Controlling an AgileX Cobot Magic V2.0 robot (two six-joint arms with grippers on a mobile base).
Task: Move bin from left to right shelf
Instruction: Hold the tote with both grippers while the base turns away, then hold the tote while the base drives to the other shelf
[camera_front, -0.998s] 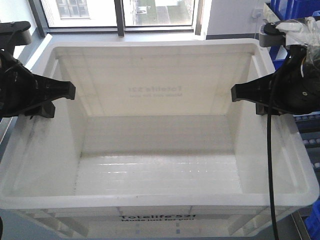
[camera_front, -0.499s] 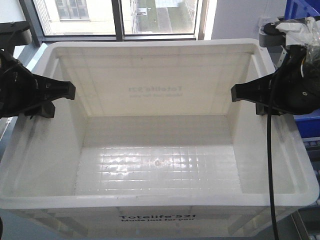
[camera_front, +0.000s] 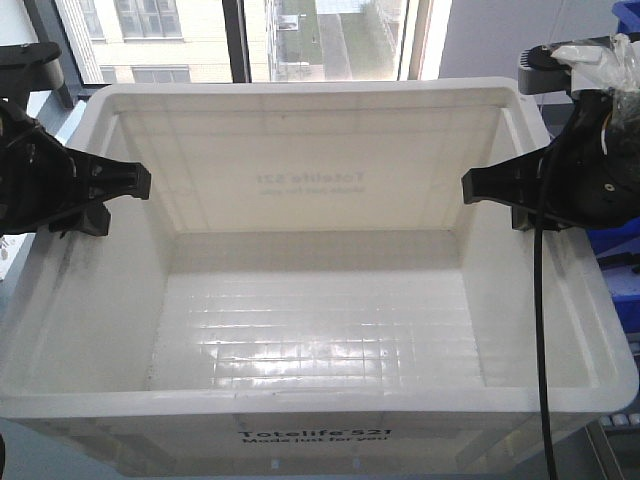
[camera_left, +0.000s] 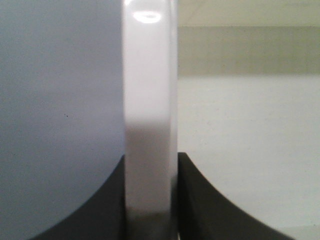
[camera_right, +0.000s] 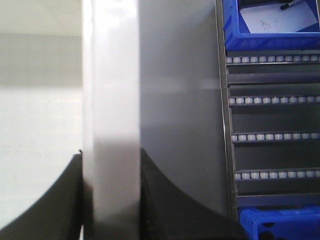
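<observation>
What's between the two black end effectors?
Front view: only the empty inside of the bin; the left end effector and right end effector each clamp a side wall.

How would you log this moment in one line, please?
bin: empty, gripped at both sides | left pincer: shut on bin | right pincer: shut on bin | right shelf: bin not on it
</observation>
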